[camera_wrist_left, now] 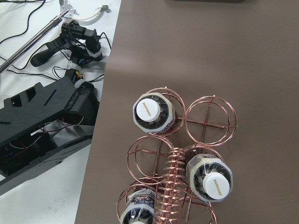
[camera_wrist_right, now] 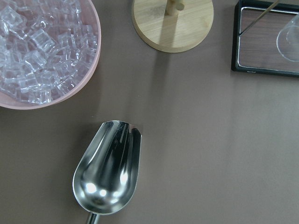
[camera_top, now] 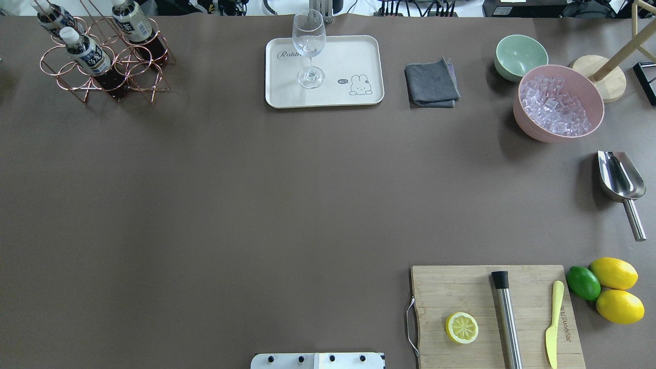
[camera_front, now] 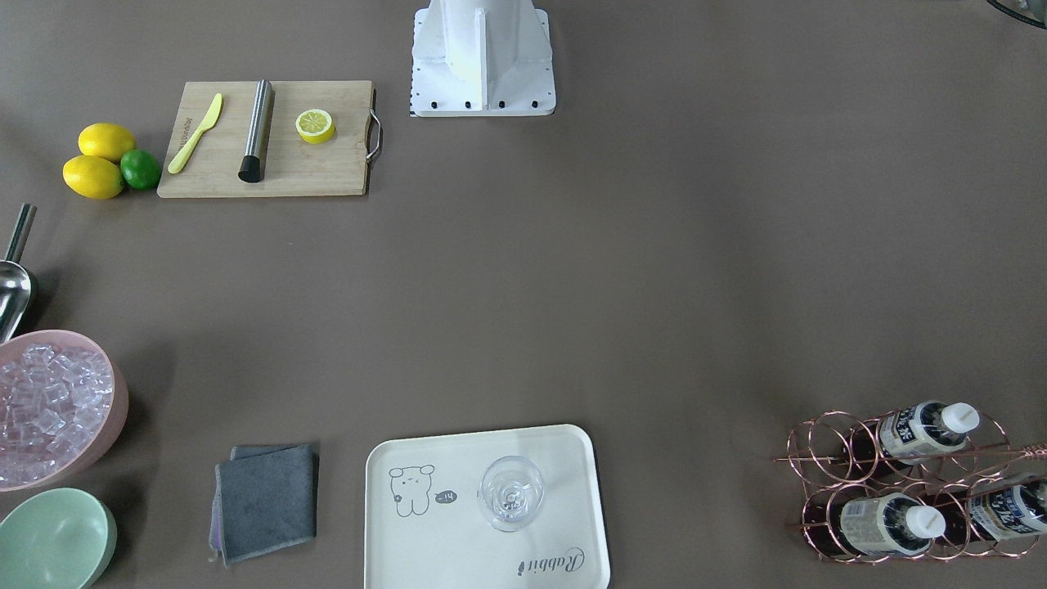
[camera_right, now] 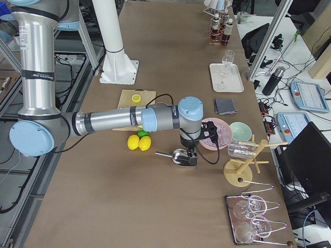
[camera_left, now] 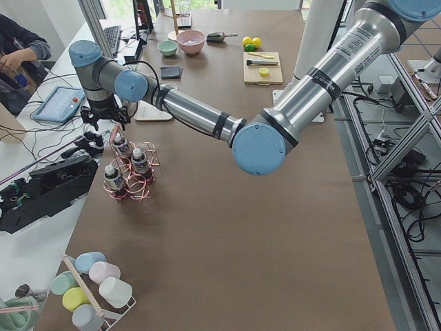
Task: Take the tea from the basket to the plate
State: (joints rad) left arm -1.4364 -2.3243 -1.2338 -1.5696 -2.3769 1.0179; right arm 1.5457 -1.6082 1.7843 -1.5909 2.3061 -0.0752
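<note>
Overhead exterior footage: three small clear plastic tea bottles point(camera_top: 87, 51) with white caps and dark brown tea are seen standing in the ring cells of a rose-gold wire basket point(camera_top: 125, 66) at the far left corner of the brown table point(camera_top: 256, 205). A cream-white rectangular plate point(camera_top: 333, 95) is set well apart from the basket, and a clear stemmed wine glass point(camera_top: 309, 46) is carried on it. The left gripper point(camera_left: 102, 118) is held above the basket, the right gripper point(camera_right: 191, 158) above a polished steel scoop point(camera_wrist_right: 108, 168). The left pair of jaws is open; whether the right pair is open cannot be told.
</note>
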